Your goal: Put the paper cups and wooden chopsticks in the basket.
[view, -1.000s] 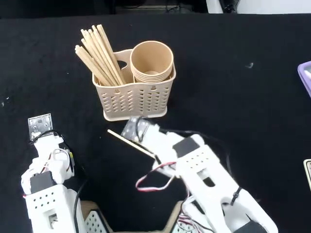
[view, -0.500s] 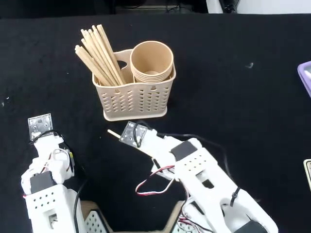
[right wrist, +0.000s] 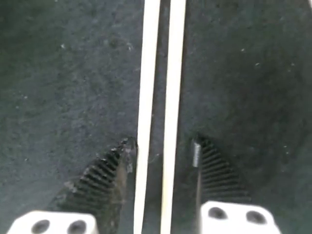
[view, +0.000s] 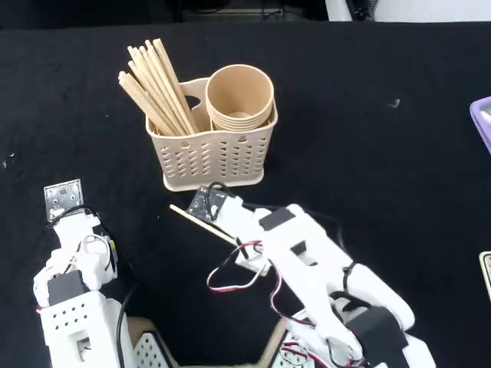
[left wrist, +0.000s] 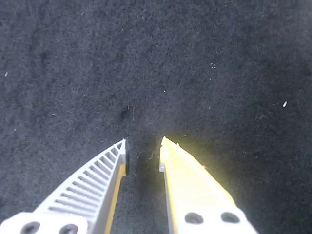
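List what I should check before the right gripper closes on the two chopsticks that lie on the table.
1. Right gripper open: ok.
2. Both chopsticks between its jaws: ok.
3. Chopsticks parallel, side by side: ok.
4. Fingertips low enough toward the table: cannot tell.
5. Basket upright and close by: ok.
6. Left gripper apart from the chopsticks, over bare table: ok.

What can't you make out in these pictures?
Right wrist view: both ends of the two wooden chopsticks between the right gripper's fingers, cut off by the picture's edges.
High view: how many paper cups are nested, hidden by the top cup and the basket wall.
High view: the purple thing, cut off at the right edge.
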You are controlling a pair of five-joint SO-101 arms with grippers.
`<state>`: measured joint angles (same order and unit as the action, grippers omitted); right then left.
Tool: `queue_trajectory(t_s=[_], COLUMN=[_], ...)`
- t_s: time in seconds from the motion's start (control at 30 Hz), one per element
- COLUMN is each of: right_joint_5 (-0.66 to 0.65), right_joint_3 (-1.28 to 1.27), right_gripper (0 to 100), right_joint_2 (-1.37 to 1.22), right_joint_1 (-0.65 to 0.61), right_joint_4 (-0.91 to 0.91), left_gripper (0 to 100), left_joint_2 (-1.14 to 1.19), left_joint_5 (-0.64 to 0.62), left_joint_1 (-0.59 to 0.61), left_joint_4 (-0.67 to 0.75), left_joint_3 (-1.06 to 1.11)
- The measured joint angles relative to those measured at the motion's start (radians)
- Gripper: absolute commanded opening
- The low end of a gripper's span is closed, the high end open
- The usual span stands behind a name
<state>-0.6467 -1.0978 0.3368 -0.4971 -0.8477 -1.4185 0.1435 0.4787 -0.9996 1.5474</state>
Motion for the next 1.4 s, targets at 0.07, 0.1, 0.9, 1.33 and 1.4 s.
queue_trajectory(t_s=[0.07, 0.1, 0.9, 1.33, 1.4], right_joint_5=[0.0, 0.0, 0.017, 0.379, 0.419], right_joint_3=[0.011, 0.012, 0.16, 0.417, 0.41], right_gripper=[1.1, 2.2, 1.1, 1.1, 1.1], right_joint_2=[-0.002, -0.002, 0.7, 0.962, 0.931], right_joint_1=[0.009, 0.011, 0.081, -0.218, -0.218], right_joint_4=[0.006, 0.006, -0.422, -0.167, 0.006], left_gripper=[13, 13, 13, 13, 13], left_joint_2=[0.0, 0.0, 0.0, 0.0, 0.0], left_joint_5=[0.0, 0.0, 0.0, 0.0, 0.0], left_joint_1=[0.0, 0.0, 0.0, 0.0, 0.0], left_joint_4=[0.0, 0.0, 0.0, 0.0, 0.0], left_joint_3=[0.0, 0.0, 0.0, 0.0, 0.0])
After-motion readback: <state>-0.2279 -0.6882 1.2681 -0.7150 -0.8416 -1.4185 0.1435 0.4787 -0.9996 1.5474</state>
